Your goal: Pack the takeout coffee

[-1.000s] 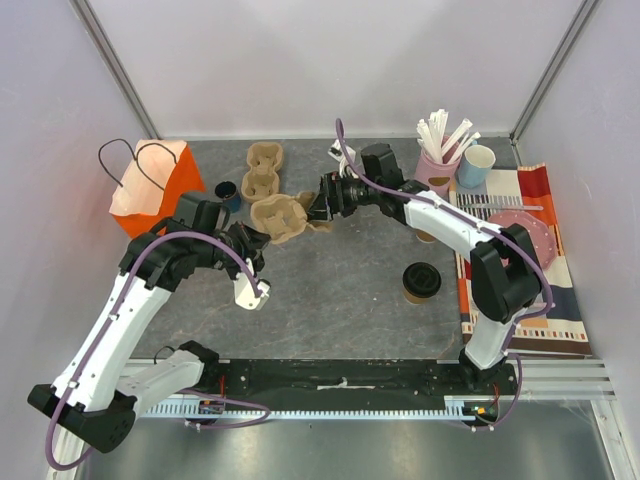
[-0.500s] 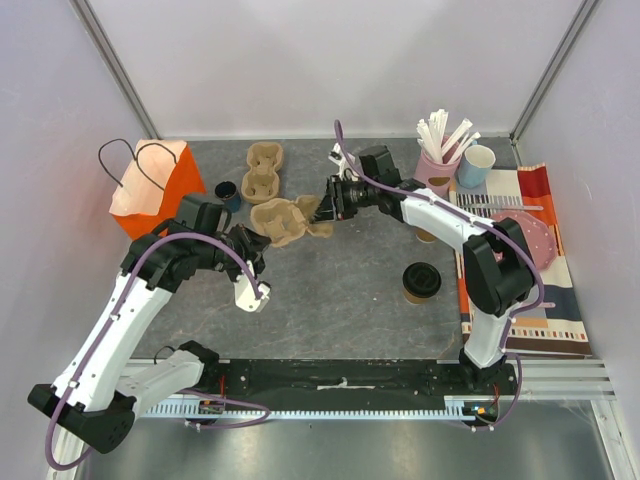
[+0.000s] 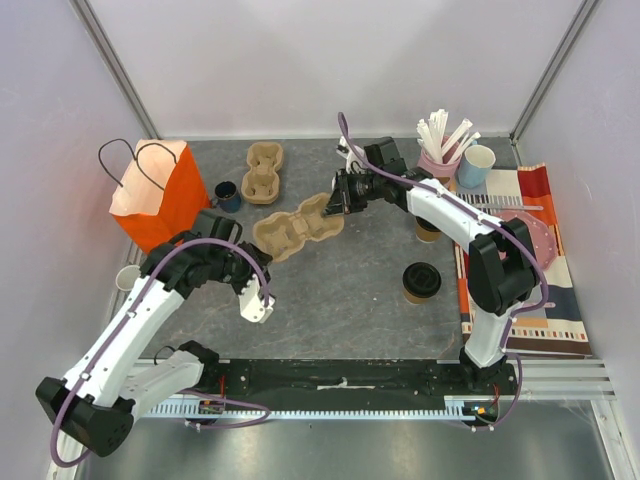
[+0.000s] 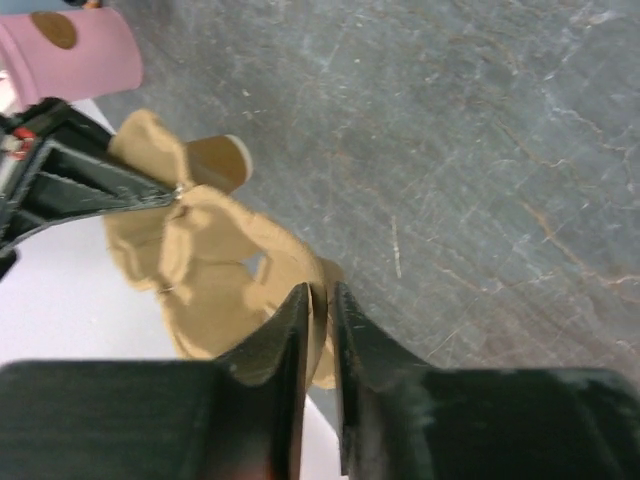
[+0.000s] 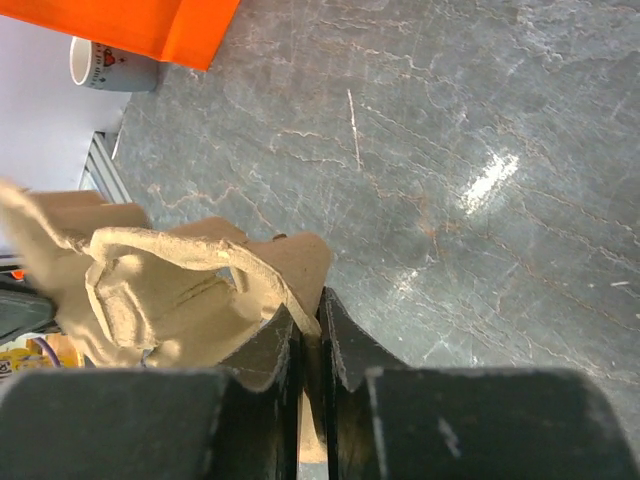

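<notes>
A tan pulp cup carrier (image 3: 297,228) hangs tilted above the table between both arms. My left gripper (image 3: 252,248) has the carrier's near-left rim (image 4: 215,270) between its almost closed jaws (image 4: 320,292). My right gripper (image 3: 338,205) is shut on the far-right rim (image 5: 200,290), pinched at the fingertips (image 5: 308,305). One takeout coffee cup with a black lid (image 3: 421,282) stands on the table at the right. A second brown cup (image 3: 427,231) is partly hidden behind the right forearm.
An orange paper bag (image 3: 155,195) stands at the left, with a dark blue mug (image 3: 226,194) beside it and a white mug (image 3: 128,277) nearer. A second carrier (image 3: 263,170) lies at the back. At the right are a pink cup of straws (image 3: 437,165), a light blue cup (image 3: 476,165) and a striped cloth (image 3: 515,300).
The right gripper has closed on the carrier's far rim. The left arm has lowered, and the carrier now hangs stretched diagonally between both grippers.
</notes>
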You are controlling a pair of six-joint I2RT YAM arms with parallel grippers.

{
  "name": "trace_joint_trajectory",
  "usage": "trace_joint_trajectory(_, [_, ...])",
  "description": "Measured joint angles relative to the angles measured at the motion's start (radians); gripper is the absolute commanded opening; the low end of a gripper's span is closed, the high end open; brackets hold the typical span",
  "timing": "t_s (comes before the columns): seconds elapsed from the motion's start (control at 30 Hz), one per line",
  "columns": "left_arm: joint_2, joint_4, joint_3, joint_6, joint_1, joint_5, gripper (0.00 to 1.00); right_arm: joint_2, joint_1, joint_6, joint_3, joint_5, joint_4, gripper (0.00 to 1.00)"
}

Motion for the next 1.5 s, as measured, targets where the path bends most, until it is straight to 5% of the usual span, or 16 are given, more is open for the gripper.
trace_joint_trajectory(0.2, [0.004,0.052,-0.078,0.013,-0.006,-0.021,0.82,0.0,0.01,-0.027,0.026,0.074,-0.101,0.1])
trace_joint_trajectory(0.4, [0.006,0.113,-0.074,-0.07,-0.011,-0.025,0.8,0.001,0.031,-0.07,0.085,0.174,-0.215,0.09])
trace_joint_trajectory(0.73, [0.136,0.433,0.223,-1.13,0.037,-0.203,0.75,-0.01,0.071,-0.182,0.205,0.342,-0.388,0.09])
trace_joint_trajectory(0.93, [0.208,0.393,0.462,-1.554,0.272,-0.344,0.67,-0.037,0.07,-0.242,0.222,0.373,-0.447,0.1])
trace_joint_trajectory(1.23, [0.125,0.22,0.41,-1.649,0.486,-0.511,0.73,-0.068,0.07,-0.301,0.228,0.38,-0.465,0.09])
trace_joint_trajectory(1.37, [0.179,0.184,0.405,-1.642,0.631,-0.531,0.72,-0.069,0.07,-0.319,0.228,0.38,-0.468,0.09])
trace_joint_trajectory(1.5, [0.231,0.177,0.395,-1.62,0.664,-0.523,0.68,-0.075,0.07,-0.331,0.223,0.38,-0.471,0.09])
